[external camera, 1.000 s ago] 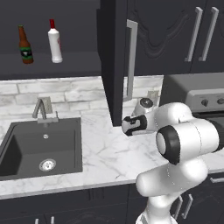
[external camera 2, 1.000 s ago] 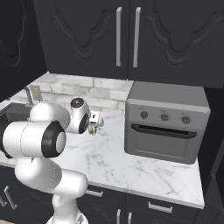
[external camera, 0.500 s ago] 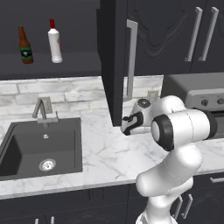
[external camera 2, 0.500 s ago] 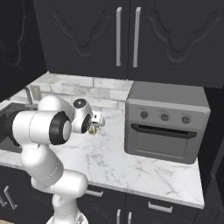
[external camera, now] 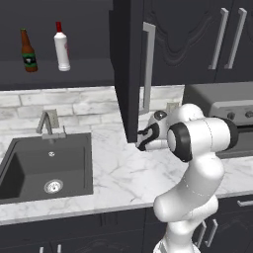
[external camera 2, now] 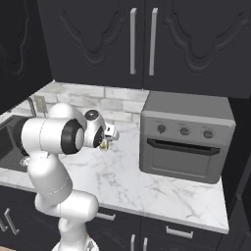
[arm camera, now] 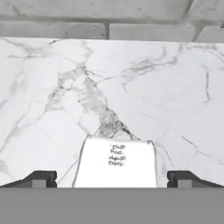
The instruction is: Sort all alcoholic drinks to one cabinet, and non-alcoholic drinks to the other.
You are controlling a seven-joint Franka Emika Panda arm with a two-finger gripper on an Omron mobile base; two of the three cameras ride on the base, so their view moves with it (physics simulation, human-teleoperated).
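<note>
Home kitchen: marble counter [external camera: 113,173] w/ dark sink [external camera: 44,165] & faucet [external camera: 47,126], brick backsplash [external camera: 74,106], charcoal cabinets [external camera 2: 142,41], toaster oven [external camera 2: 184,139], bottles [external camera: 28,51] on open shelf [external camera: 54,76].

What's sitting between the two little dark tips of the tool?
In the hand view, a pale carton with small printed text stands between the open tool's tips, on the marble counter.

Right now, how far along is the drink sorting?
Looks partly done: the brown glass beer bottle and the white bottle with a red cap stand on the dark shelf of the open cabinet. In hand: the open end effector straddles the pale carton on the marble counter, not yet gripped. Left: storing it.
</note>
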